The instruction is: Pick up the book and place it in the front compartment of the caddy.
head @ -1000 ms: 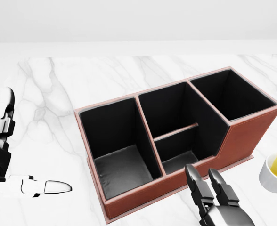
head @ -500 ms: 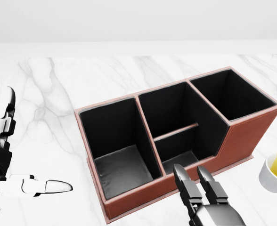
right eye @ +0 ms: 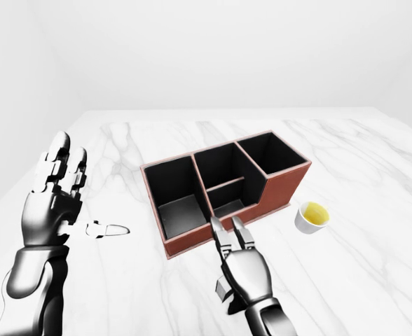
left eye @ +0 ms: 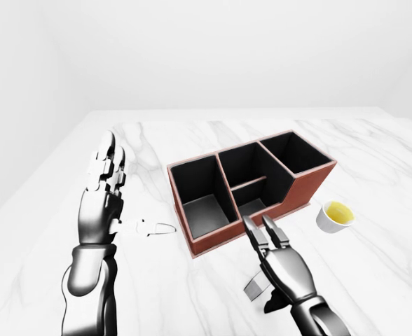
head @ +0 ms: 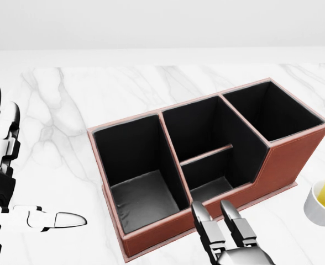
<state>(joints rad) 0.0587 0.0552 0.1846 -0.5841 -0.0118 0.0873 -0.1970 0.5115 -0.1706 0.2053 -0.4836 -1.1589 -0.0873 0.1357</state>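
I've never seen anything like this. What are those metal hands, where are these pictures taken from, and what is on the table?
These are computer-simulated views from cameras on a humanoid robot's head, looking over its own arms. The left hand is raised with fingers spread; the right hand hangs open, low over the marble table. Neither holds anything. On the table stands a brown caddy with black compartments, all of them bare as far as can be seen, and to its right a small white cup with something yellow inside. No book shows in any view. The head view is closer; the two eye views are wider.
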